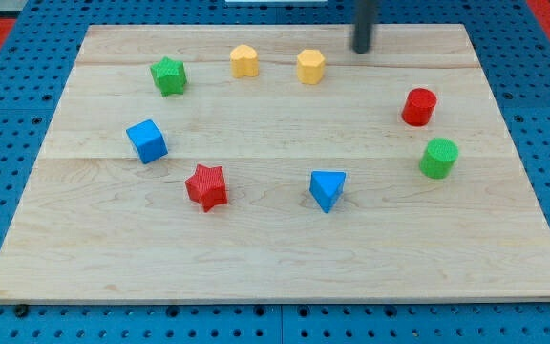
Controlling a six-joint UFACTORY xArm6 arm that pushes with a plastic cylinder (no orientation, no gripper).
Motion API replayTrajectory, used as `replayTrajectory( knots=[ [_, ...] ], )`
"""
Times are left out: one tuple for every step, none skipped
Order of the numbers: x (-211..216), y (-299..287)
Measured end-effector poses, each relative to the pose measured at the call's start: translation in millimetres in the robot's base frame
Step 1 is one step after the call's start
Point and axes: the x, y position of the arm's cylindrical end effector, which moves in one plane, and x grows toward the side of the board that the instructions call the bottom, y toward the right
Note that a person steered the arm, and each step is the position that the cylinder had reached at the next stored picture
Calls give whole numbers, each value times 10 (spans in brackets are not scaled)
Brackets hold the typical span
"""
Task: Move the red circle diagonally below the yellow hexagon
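The red circle (pixel 418 106) stands near the board's right edge, above the green circle (pixel 438 158). The yellow hexagon (pixel 310 66) sits near the view's top, middle. A second yellow block (pixel 243 61) lies to its left. My tip (pixel 362 49) is at the view's top, right of the yellow hexagon and up-left of the red circle, touching no block.
A green star (pixel 168 75) is at the upper left, a blue cube (pixel 147 140) at the left, a red star (pixel 206 186) and a blue triangle (pixel 327 189) in the lower middle. The wooden board (pixel 275 277) lies on a blue pegboard.
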Motion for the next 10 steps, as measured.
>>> replayTrajectory(
  knots=[
    [584,850],
    [965,807],
    [1168,145],
    [1206,190],
    [1466,12],
    [1293,-228],
    [1080,-228],
    [839,-94],
    [832,-446],
    [1044,-622]
  ],
)
